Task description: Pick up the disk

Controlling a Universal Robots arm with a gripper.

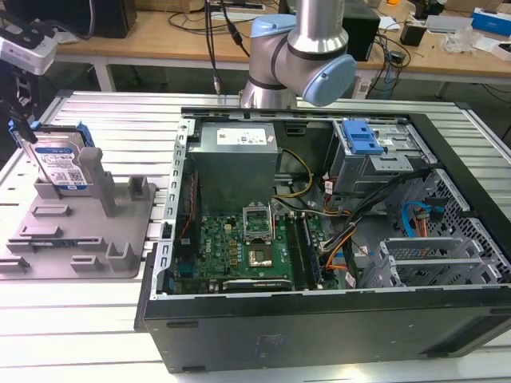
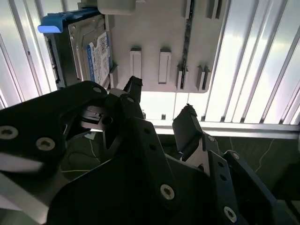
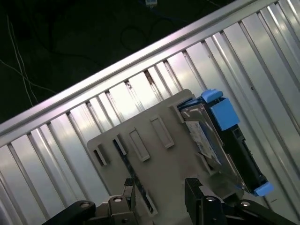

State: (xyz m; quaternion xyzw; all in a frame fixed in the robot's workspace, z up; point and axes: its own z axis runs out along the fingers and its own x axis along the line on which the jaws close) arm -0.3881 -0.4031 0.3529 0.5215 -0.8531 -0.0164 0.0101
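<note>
Disk (image 1: 60, 161) position: standing on edge, leaning slightly, in a slot of the grey fixture tray (image 1: 88, 251). In the exterior view it lies at about 9 o'clock from the open computer case (image 1: 319, 239). The tray rests on the slatted aluminium table (image 1: 120, 120), just beside the case.

On-edge storage appears deliberate. The tray's posts steady the lower part of the disk. The upper edge, both broad faces and the blue side rails (image 2: 56, 23) are left exposed for a grasp from above.

End effector: in the second wrist view the gripper (image 2: 161, 105) has its two fingers spread wide, with nothing between them. The spread is probably set to pass over the disk's thickness with margin.

In the first wrist view the finger gap lies over bare tray surface. The disk stands off to one side of that gap, apart from both fingers and not between them. No contact shows. Judged from this, the grasp has not been made.
</note>
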